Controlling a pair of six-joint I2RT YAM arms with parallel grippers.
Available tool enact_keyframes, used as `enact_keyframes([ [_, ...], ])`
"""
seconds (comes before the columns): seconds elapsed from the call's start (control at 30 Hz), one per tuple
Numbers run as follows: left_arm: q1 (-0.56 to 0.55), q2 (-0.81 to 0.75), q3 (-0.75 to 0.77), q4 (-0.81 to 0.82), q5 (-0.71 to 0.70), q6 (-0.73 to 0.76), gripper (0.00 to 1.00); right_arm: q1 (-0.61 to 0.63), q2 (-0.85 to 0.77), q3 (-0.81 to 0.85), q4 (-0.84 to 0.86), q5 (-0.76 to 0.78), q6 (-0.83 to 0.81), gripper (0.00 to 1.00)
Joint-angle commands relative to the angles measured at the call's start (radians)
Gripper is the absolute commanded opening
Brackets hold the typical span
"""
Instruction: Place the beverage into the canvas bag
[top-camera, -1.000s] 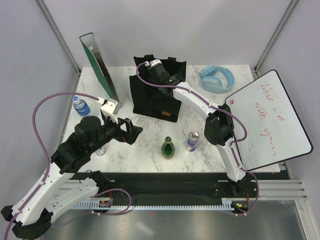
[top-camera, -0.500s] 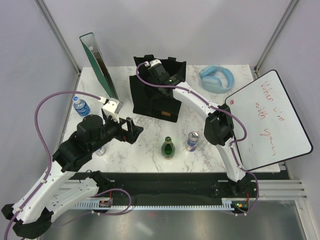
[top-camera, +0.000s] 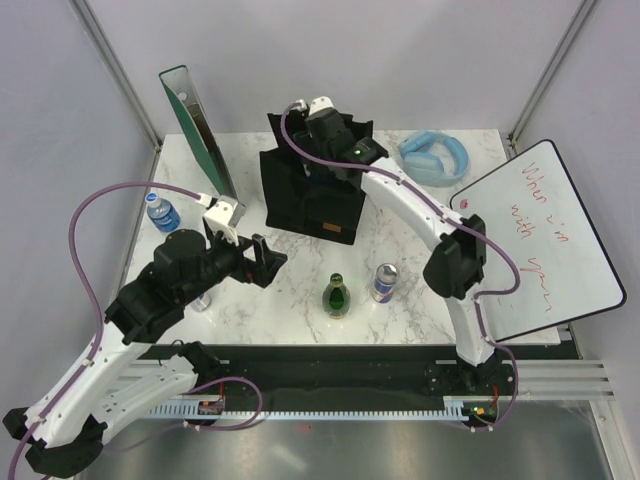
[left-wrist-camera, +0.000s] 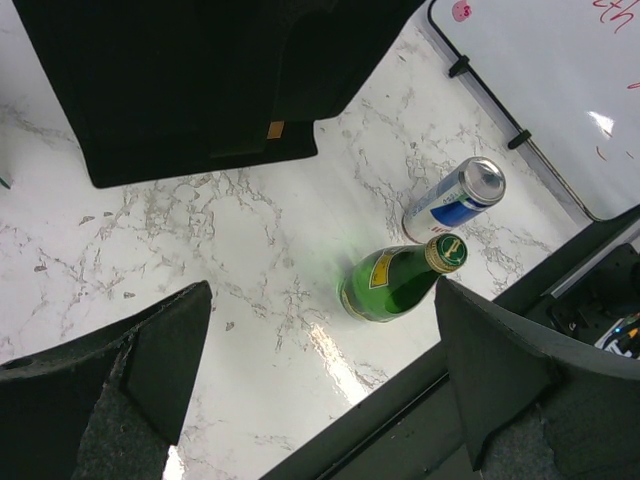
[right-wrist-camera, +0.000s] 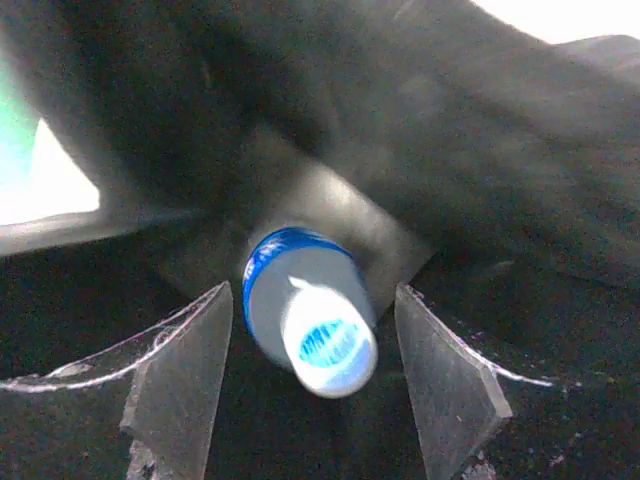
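Beverage bottle (right-wrist-camera: 305, 322), pale-bodied with a blue band and a blue-printed cap, sits down inside the canvas bag (top-camera: 308, 205), its cap turned up toward the wrist camera and its body leaning a little. The right gripper (right-wrist-camera: 312, 295) hangs directly above it, fingers (right-wrist-camera: 180, 370) spread apart, with a dark gap showing on either side of the bottle, so neither pad touches it. Black fabric walls close in all around that view. From overhead, the right arm reaches across the counter (top-camera: 295, 270) and bends down over the bag's open top, at the far middle of the marble.

The left gripper (top-camera: 266, 258) hovers over the near left part of the counter, jaws wide apart and holding nothing, well short of the bag. In its wrist view the bag's face with the small tan label lies ahead, and a green glass bottle (left-wrist-camera: 398, 280) and a blue-and-silver can (left-wrist-camera: 455, 198) stand just beside each other near the front edge. A small water bottle (top-camera: 163, 212) stands at the left edge, blue headphones (top-camera: 435, 158) lie at the far right, and a whiteboard (top-camera: 540, 240) leans off the right side.
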Motion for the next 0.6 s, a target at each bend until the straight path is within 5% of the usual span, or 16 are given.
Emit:
enact_keyframes([
  [0.0,-0.004,-0.003,0.037,0.014,0.006,-0.028,1.00,0.002,-0.201,0.057,0.057,-0.006,0.012,0.74],
  [0.33,-0.002,0.009,0.040,0.015,-0.008,-0.025,1.00,0.002,-0.459,-0.062,0.020,-0.092,0.031,0.74],
  [0.57,-0.002,0.006,0.038,0.014,-0.018,-0.027,1.00,0.003,-0.684,-0.304,-0.135,-0.157,0.147,0.70],
])
